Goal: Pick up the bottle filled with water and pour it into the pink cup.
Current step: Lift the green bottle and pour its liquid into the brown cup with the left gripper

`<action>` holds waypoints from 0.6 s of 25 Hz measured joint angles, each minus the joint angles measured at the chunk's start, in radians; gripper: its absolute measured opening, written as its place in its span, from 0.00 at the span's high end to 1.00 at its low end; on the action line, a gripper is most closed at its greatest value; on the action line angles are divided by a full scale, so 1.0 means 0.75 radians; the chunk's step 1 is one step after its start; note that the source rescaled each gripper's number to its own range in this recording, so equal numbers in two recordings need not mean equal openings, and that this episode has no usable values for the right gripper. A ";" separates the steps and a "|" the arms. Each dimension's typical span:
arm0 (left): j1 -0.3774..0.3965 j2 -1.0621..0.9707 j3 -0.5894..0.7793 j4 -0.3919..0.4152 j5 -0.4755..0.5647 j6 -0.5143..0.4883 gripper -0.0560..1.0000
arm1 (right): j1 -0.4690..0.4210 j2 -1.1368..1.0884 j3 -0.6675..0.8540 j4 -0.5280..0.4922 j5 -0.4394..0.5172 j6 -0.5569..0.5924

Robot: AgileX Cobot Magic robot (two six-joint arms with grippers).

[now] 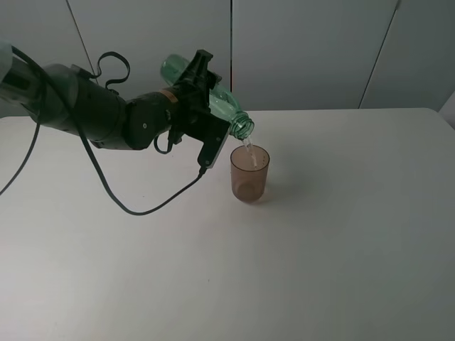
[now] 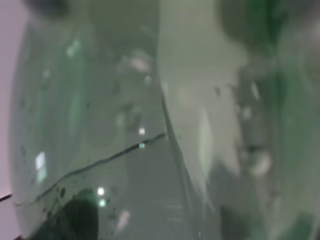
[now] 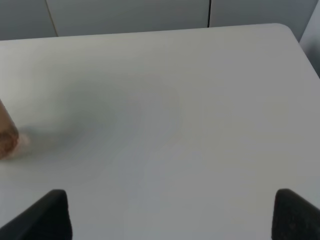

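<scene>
High view: the left end effector (image 1: 197, 84) grips the bottle (image 1: 233, 114), tipped over the pink cup (image 1: 249, 174) on the bench (image 1: 341, 234). Water (image 1: 247, 145) streams in, so pouring is underway and the cup looks barely filled. Left wrist: the bottle fills the frame. Right wrist: the right end effector (image 3: 170, 210) stands wide and empty.

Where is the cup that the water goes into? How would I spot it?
Look at the big white table. Near its middle, right under the mouth of the tilted green bottle, stands the pink cup. It is the only cup there: small, see-through and brownish pink, standing upright, with a thin stream of water falling into it.
</scene>
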 joint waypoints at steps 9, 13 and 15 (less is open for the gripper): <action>0.000 0.000 0.000 0.039 -0.015 0.000 0.94 | 0.000 0.000 0.000 0.000 0.000 0.000; 0.018 0.000 -0.003 0.059 -0.015 0.000 0.94 | 0.000 0.000 0.000 0.000 0.000 0.000; 0.024 0.000 -0.003 0.073 -0.016 0.000 0.94 | 0.000 0.000 0.000 0.000 0.000 0.000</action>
